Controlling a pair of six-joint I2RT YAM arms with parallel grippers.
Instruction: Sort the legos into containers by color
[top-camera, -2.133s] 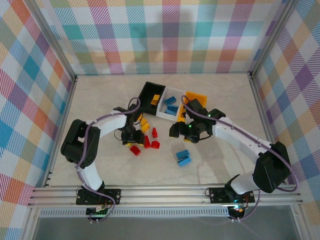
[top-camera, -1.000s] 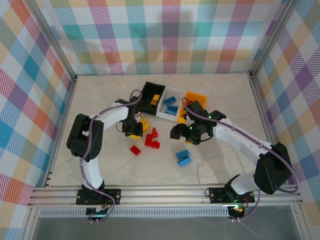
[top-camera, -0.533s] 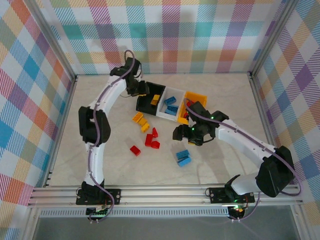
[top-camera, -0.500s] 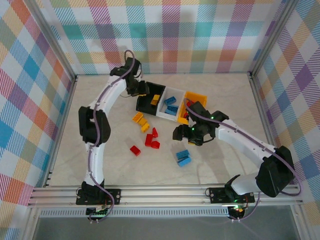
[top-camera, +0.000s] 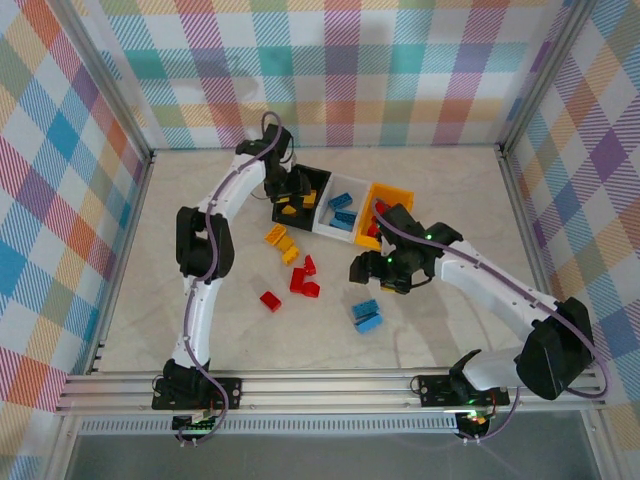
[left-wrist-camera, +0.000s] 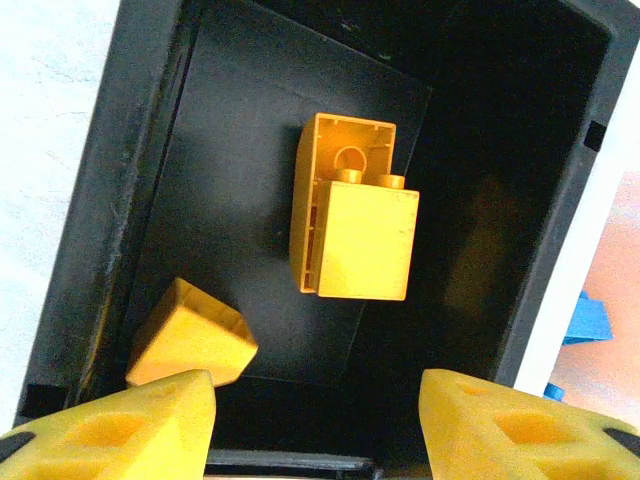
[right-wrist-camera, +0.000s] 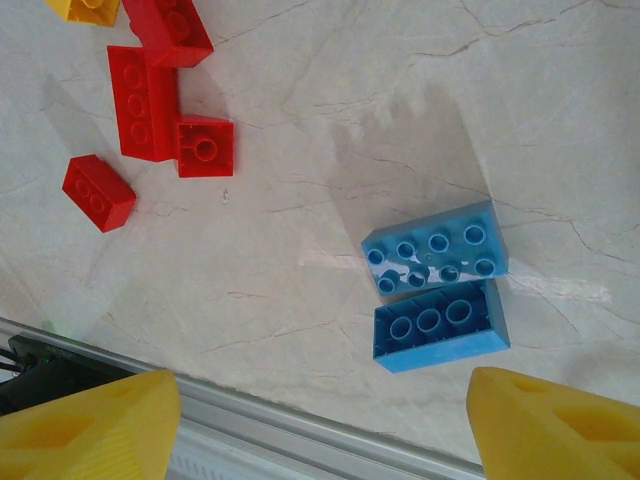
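Observation:
My left gripper (top-camera: 291, 190) hangs over the black bin (top-camera: 322, 178), and in the left wrist view it (left-wrist-camera: 315, 430) is open with nothing between its fingers. Three yellow legos lie inside that bin (left-wrist-camera: 150, 120): a stacked pair (left-wrist-camera: 355, 220) in the middle and a small one (left-wrist-camera: 190, 345) tipped beside my left finger. My right gripper (top-camera: 377, 268) is open above the table. Below it (right-wrist-camera: 320, 420) lie two light blue legos (right-wrist-camera: 435, 250) (right-wrist-camera: 440, 335), side by side, one of them underside up. The white bin (top-camera: 326, 222) holds blue legos (top-camera: 343, 208).
The yellow-orange bin (top-camera: 396, 190) stands right of the white one. Three yellow legos (top-camera: 282, 243) and several red legos (top-camera: 303, 280) (right-wrist-camera: 150, 100) lie loose mid-table, one red lego (top-camera: 270, 300) apart. The metal rail (right-wrist-camera: 300, 440) runs near the blue pair.
My left arm swung from the loose yellow bricks up to the black bin and its gripper opened; a small yellow brick now lies in the bin. The right gripper barely shifted.

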